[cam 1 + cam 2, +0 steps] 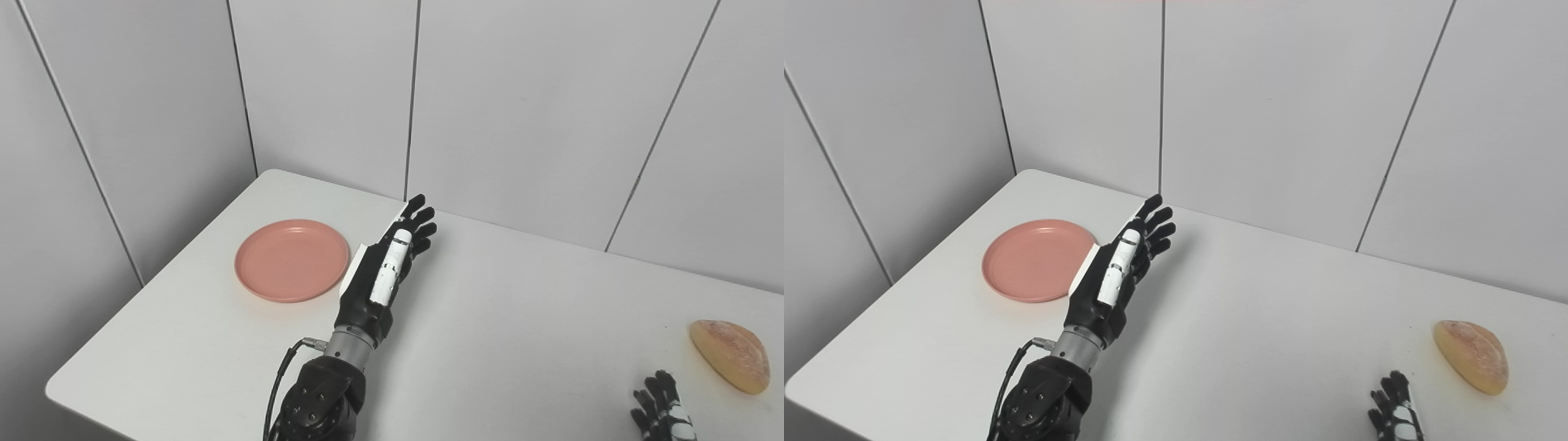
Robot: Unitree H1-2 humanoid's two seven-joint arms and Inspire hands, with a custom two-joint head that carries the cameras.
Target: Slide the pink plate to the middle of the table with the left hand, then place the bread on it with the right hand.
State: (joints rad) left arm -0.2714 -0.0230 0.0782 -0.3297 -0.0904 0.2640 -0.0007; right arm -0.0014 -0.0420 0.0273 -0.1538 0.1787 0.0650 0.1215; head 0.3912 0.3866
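Trouble is likeliest at the pink plate (291, 260), left of centre on the tabletop (490, 318): the left hand (384, 269), empty with fingers straight, stands beside its right rim and could skid over it. Bread (730, 355) lies far right, near the spread, empty right hand (663, 413).

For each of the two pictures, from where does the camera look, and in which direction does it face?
Left eye view: on the head's left side, looking down and forward at the white table and wall panels; shows the left hand, its forearm, and the right hand at the bottom edge.
Right eye view: beside it, a little to the right, facing the same way; shows the same left arm and the right hand's fingers.
Shared: the pink plate beside the open left hand, and the bread at far right.
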